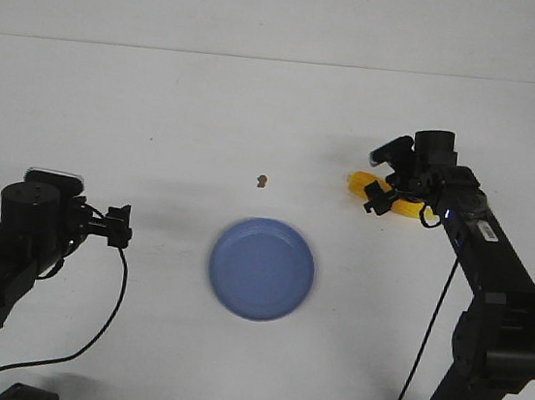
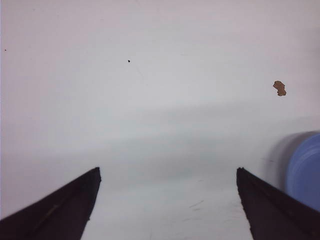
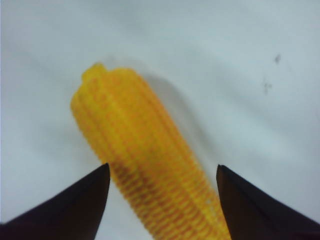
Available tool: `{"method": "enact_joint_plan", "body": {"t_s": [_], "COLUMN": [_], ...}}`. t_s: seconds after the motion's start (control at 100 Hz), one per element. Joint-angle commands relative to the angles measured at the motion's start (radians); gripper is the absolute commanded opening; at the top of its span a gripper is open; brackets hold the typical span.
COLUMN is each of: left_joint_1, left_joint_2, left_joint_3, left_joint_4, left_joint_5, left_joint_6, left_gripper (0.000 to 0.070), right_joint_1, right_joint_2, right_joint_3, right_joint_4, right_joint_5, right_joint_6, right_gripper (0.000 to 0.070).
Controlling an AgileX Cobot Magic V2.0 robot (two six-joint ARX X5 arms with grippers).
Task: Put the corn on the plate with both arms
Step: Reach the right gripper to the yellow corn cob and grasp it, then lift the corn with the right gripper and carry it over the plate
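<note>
The yellow corn (image 1: 359, 184) lies on the white table at the right, partly hidden by my right gripper (image 1: 381, 196), which hangs over it. In the right wrist view the corn (image 3: 145, 160) runs between the open jaws of that gripper (image 3: 162, 170), and neither fingertip touches it. The blue plate (image 1: 261, 268) sits at the table's middle front, empty. My left gripper (image 1: 120, 225) is open and empty, to the left of the plate. In the left wrist view its jaws (image 2: 167, 172) stand wide apart over bare table, with the plate's edge (image 2: 306, 170) beside one fingertip.
A tiny brown speck (image 1: 262, 180) lies on the table behind the plate; it also shows in the left wrist view (image 2: 279, 88). The table's far edge runs along the back, and black cables hang from both arms.
</note>
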Motion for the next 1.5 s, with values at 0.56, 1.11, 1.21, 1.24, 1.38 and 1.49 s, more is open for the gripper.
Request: {"method": "enact_joint_plan", "body": {"t_s": [0.56,1.11,1.21,1.24,1.38,1.49], "left_joint_1": [-0.001,-0.001,-0.001,-0.001,-0.001,-0.001], "left_joint_2": [0.009,0.009,0.009,0.009,0.009,0.009], "left_joint_3": [0.011,0.011,0.011,0.011,0.011,0.011], "left_joint_4": [0.0,-0.004,-0.004,-0.004,-0.006,-0.006], "left_joint_5": [0.002,0.002,0.002,0.002,0.002,0.002], "left_joint_6": [-0.003,-0.003,-0.002,-0.003,-0.002,-0.002], "left_gripper": [0.0554,0.0555,0.0555,0.0555,0.0555,0.0555], "right_joint_1": [-0.029,0.103,0.172,0.191,0.304,0.393], "right_joint_2": [0.094,-0.139,-0.15,-0.15,-0.15,-0.15], "right_joint_3": [0.021,0.026,0.025,0.024,0.018,0.018], "right_joint_4": [-0.076,-0.219,-0.221,-0.224,-0.233,-0.241], "right_joint_5": [-0.188,-0.446,-0.444,-0.441,-0.38,-0.299], "right_joint_6": [0.061,0.128,0.133,0.139,0.155,0.176], "right_gripper": [0.007,0.0073,0.0073,0.0073,0.0073,0.0073]}}
